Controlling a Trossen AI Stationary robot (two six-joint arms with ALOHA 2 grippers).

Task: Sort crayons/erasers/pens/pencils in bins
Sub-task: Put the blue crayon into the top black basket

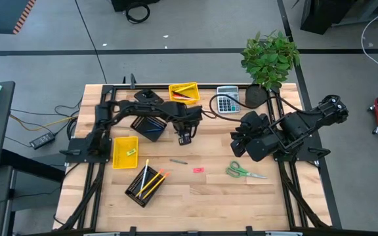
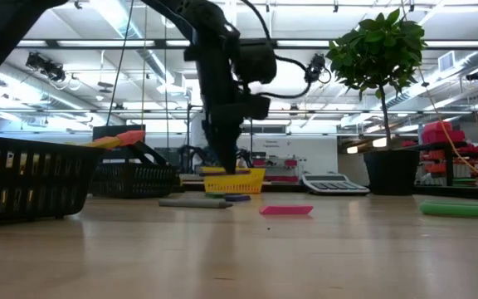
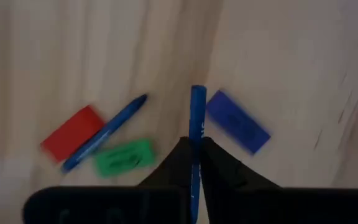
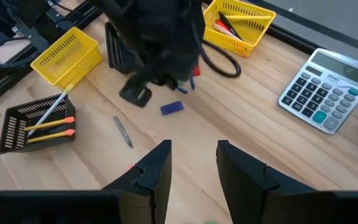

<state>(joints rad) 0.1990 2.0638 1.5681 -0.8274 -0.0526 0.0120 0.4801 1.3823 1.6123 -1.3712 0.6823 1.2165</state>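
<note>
L arm stretched over table centre, left gripper [image 1: 185, 138] pointing down, fingers [image 3: 219, 165] pinched together; R arm folded at right edge, right gripper [image 4: 192, 163] parted.

Pencils [image 1: 151, 181] in mesh bin [image 1: 134, 188]

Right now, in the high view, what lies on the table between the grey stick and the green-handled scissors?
In the high view, only a pink eraser lies between the grey stick and the scissors.

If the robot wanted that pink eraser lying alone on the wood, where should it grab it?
Across its short sides, from straight above. The pink eraser lies flat on the table, apart from the scissors and grey stick, so fingers likely fit either side.
</note>
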